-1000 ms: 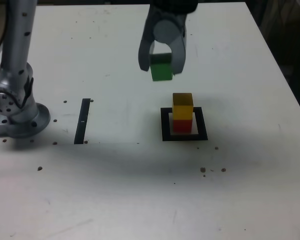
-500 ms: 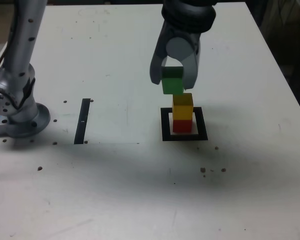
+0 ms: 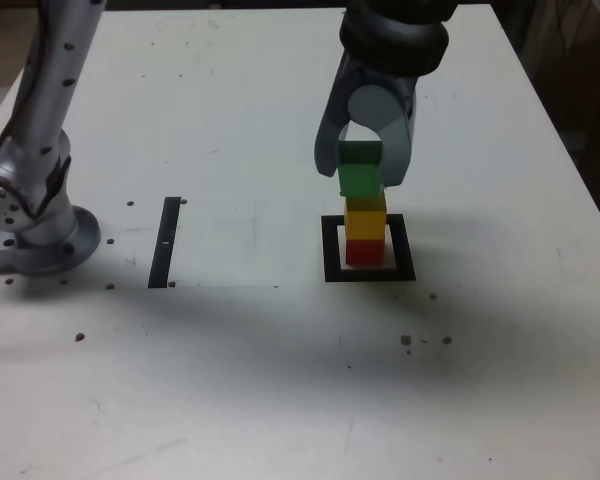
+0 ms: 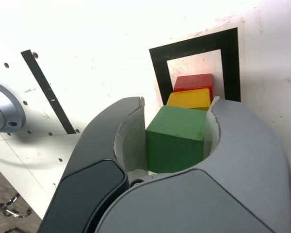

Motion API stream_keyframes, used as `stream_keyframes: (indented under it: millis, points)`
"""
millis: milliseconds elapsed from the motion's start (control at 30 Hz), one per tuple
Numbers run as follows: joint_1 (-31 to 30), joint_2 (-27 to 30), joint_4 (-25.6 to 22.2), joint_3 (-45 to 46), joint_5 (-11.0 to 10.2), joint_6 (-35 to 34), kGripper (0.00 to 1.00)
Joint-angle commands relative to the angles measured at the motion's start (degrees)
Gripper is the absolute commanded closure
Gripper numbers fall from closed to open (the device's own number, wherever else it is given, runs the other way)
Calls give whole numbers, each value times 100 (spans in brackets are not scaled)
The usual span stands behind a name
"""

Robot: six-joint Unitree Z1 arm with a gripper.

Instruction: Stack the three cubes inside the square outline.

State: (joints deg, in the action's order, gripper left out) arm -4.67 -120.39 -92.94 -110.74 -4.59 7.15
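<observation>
My gripper [image 3: 363, 172] is shut on the green cube [image 3: 359, 178], which hangs directly over the yellow cube [image 3: 365, 218], touching or nearly touching its top. Under the yellow cube sits the red cube [image 3: 364, 249], and that pair stands inside the black square outline [image 3: 330, 250]. In the wrist view the green cube [image 4: 177, 137] is clamped between both fingers [image 4: 128, 141], with the yellow cube [image 4: 190, 99] and red cube [image 4: 194, 81] showing just beyond it inside the outline [image 4: 157, 70].
The arm's grey base [image 3: 35, 225] stands at the exterior view's left. A narrow black strip [image 3: 165, 242] lies between the base and the outline. Small dark specks [image 3: 407, 340] dot the white table in front of the outline.
The gripper has carried the green cube toward the exterior view's right and down, from up and left of the stack to just over the yellow cube.
</observation>
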Motion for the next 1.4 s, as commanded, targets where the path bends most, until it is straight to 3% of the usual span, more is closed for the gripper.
stream_keyframes:
  millis: [0, 600, 667, 833, 900, 1367]
  points:
    - [-17, -44, -90, -23, -7, -10, 70]
    - [-131, -54, -83, 13, 20, -74, 69]
    - [-132, -54, -77, 19, 22, -73, 58]
    - [-151, -54, -47, 25, 28, -60, 13]
    - [-157, -55, -40, 28, 28, -56, 5]
    - [-157, -20, -32, 48, 3, -56, 2]
